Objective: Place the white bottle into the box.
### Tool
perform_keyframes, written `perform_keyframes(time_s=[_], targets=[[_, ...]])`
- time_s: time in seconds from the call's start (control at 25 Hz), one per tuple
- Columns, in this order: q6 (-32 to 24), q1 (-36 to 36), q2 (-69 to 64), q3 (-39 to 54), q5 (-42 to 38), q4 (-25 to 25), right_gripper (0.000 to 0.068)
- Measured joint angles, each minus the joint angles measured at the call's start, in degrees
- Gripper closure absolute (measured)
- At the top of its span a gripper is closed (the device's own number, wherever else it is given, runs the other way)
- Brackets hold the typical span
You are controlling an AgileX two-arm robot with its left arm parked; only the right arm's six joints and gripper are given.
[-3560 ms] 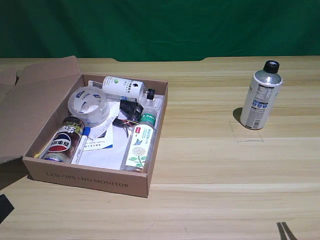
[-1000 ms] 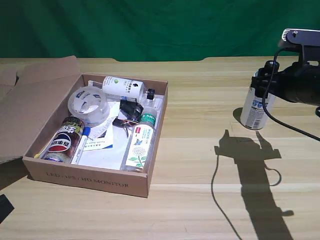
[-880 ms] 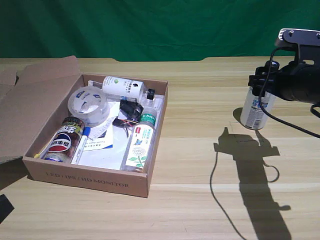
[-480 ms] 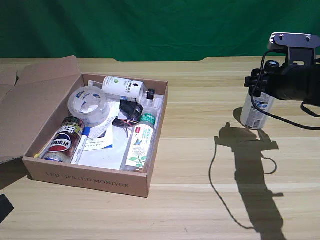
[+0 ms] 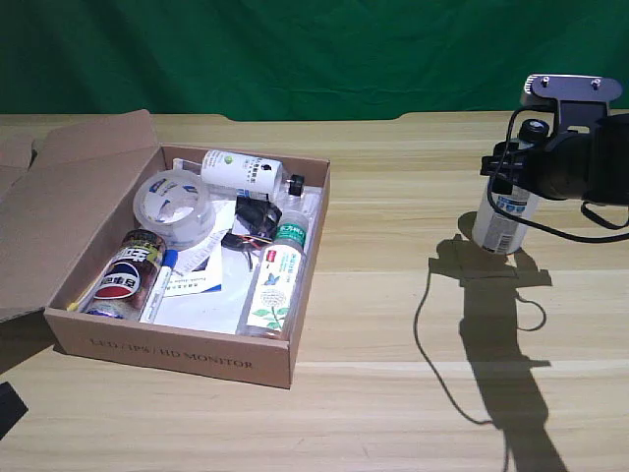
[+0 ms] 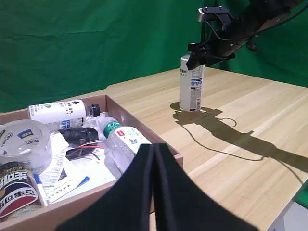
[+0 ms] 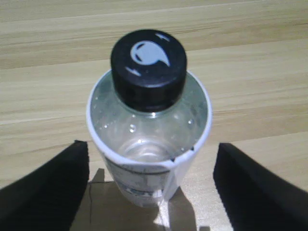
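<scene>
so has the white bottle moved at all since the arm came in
No. The white bottle stands upright at the same spot on the table, far right of the box in the exterior view.

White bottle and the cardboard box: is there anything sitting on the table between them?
No. In the exterior view, only bare wooden table separates the white bottle from the box.

I see the white bottle (image 5: 503, 212) silvery-white, black-capped with a pale swirl, blue patches on its label; brown box (image 5: 192, 354); light wood-grain worktop (image 5: 393, 324); green backdrop (image 5: 295, 54); black pincer (image 7: 149, 185).
</scene>
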Motion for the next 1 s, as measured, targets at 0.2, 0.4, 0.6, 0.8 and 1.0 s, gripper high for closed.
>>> perform_keyframes(time_s=[0.2,0.4,0.6,0.8,1.0], targets=[[0.0,0.0,2.7,-1.6,0.3,0.0,0.0062],[0.0,0.0,5.4,-2.5,0.3,0.0,0.0062],[0.0,0.0,8.6,-3.4,-0.2,-0.2,0.0063],[0.0,0.0,10.9,-4.2,-0.8,-2.4,0.0089],[0.9,0.0,11.6,-4.8,-1.4,-6.5,0.0180]])
